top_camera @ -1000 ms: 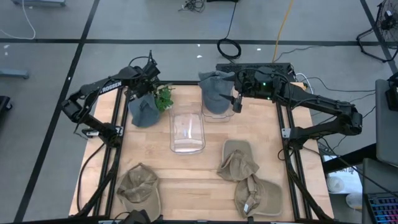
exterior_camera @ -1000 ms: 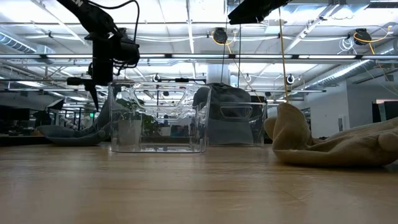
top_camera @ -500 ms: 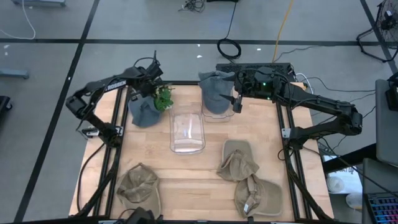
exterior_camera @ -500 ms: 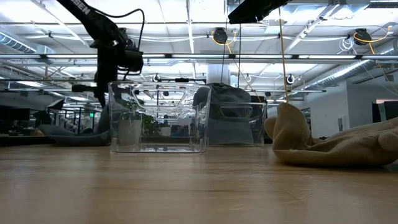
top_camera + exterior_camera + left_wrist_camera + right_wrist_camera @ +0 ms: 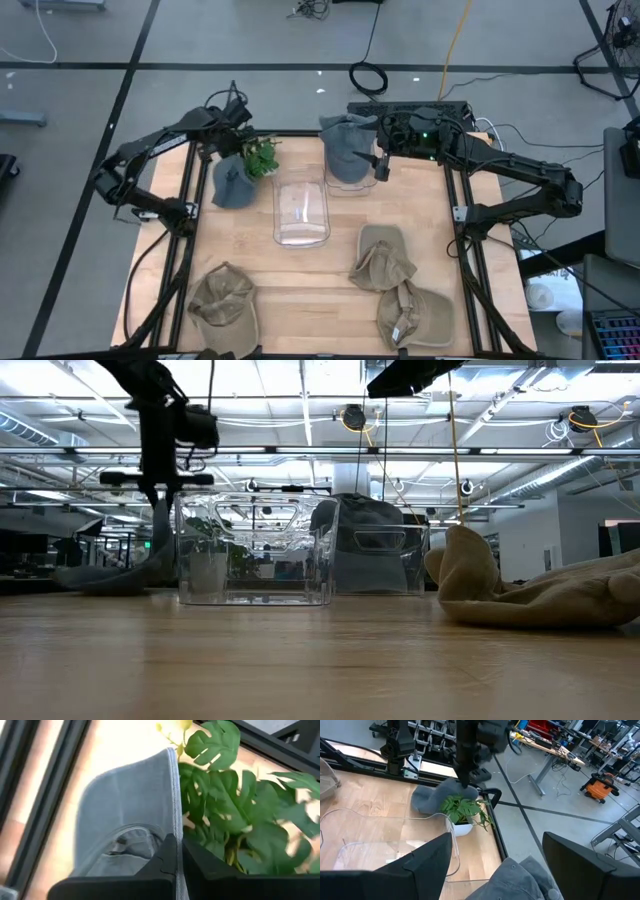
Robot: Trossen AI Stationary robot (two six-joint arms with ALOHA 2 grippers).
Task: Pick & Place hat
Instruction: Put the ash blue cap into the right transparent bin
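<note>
Up at the far left corner of the bench [image 5: 330, 275], the left pincer [image 5: 232, 150] was clamped on the edge of a grey cap [image 5: 232, 182], its fingers [image 5: 167, 855] pressed together on the fabric. The cap hung partly lifted, its lower part draped on the wood just beside a small potted plant [image 5: 263, 157]. A clear plastic bin [image 5: 301, 208] stood near the middle, empty so far as could be seen. The right pincer [image 5: 381, 165] hovered with its fingers [image 5: 425, 865] apart over a second grey cap [image 5: 345, 145] sitting on another clear container at the far edge. Three tan caps [image 5: 385, 262] lay nearer the front.
</note>
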